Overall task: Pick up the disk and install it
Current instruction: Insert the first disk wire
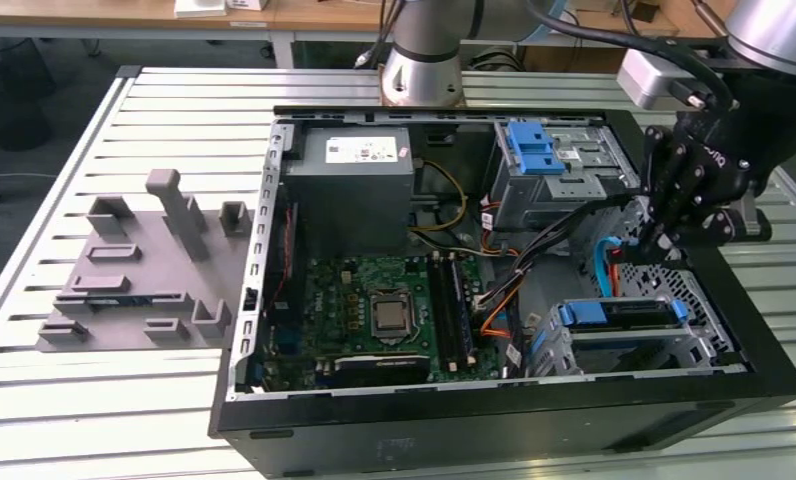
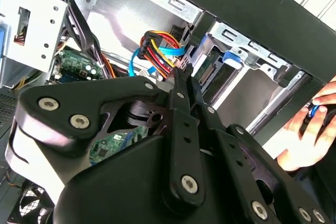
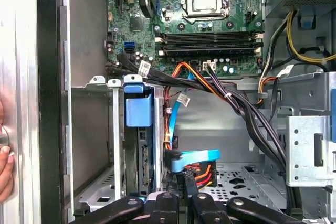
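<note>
Your open PC case (image 1: 505, 420) sits on the slatted table (image 1: 51, 380), green motherboard (image 1: 371, 300) on its floor. The disk (image 3: 137, 145) is already standing in the metal drive cage (image 3: 113, 140) – blue carrier tab showing. Your gripper (image 1: 649, 250) hovers beside that cage, fingers pressed together around the bundled cable plug (image 2: 181, 64) – a hand (image 2: 310, 129) is beside the case

The exterior view looks steeply down on the open black computer case (image 1: 505, 400) from above; both wrist views sit close inside it, sharing the steel drive cage (image 3: 113, 145) (image 2: 252, 51) and bundled cables (image 3: 247, 108) (image 2: 160, 48).
</note>
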`<state>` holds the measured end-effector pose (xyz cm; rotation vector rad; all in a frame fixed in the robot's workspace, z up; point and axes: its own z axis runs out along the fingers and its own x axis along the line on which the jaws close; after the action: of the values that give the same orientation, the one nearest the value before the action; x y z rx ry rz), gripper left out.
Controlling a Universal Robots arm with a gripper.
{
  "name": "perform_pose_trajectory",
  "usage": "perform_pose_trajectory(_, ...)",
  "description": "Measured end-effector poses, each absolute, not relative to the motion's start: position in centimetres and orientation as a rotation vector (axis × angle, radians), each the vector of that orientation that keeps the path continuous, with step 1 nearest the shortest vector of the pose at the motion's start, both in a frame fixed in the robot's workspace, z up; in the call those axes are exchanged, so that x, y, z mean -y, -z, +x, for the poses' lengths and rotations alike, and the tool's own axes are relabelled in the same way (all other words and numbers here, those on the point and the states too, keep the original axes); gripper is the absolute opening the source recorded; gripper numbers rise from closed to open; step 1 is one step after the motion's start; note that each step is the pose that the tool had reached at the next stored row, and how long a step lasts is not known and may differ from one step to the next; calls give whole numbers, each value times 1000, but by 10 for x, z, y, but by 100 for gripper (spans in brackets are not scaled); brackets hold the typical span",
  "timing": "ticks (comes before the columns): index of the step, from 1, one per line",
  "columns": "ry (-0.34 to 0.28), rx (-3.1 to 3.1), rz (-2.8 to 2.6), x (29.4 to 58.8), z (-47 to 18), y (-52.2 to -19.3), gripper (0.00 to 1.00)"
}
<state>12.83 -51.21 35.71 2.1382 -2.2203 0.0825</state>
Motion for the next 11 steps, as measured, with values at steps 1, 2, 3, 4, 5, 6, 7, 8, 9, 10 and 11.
perform_pose_trajectory(1, -80, 2220, 2137, 512, 129, -357, 16)
perform_pose_trajectory(2, -77, 2219, 2136, 512, 129, -356, 16)
perform_pose_trajectory(3, -73, 2219, 2135, 512, 129, -356, 16)
perform_pose_trajectory(4, -69, 2220, 2135, 512, 129, -356, 16)
perform_pose_trajectory(5, -64, 2222, 2134, 512, 129, -355, 16)
perform_pose_trajectory(6, -58, 2223, 2134, 512, 129, -355, 16)
perform_pose_trajectory(7, -51, 2225, 2134, 512, 129, -354, 16)
perform_pose_trajectory(8, -47, 2227, 2136, 512, 129, -354, 16)
perform_pose_trajectory(9, -46, 2227, 2136, 512, 129, -354, 16)
perform_pose_trajectory(10, -46, 2227, 2136, 512, 129, -354, 16)
perform_pose_trajectory(11, -46, 2227, 2136, 513, 129, -354, 16)
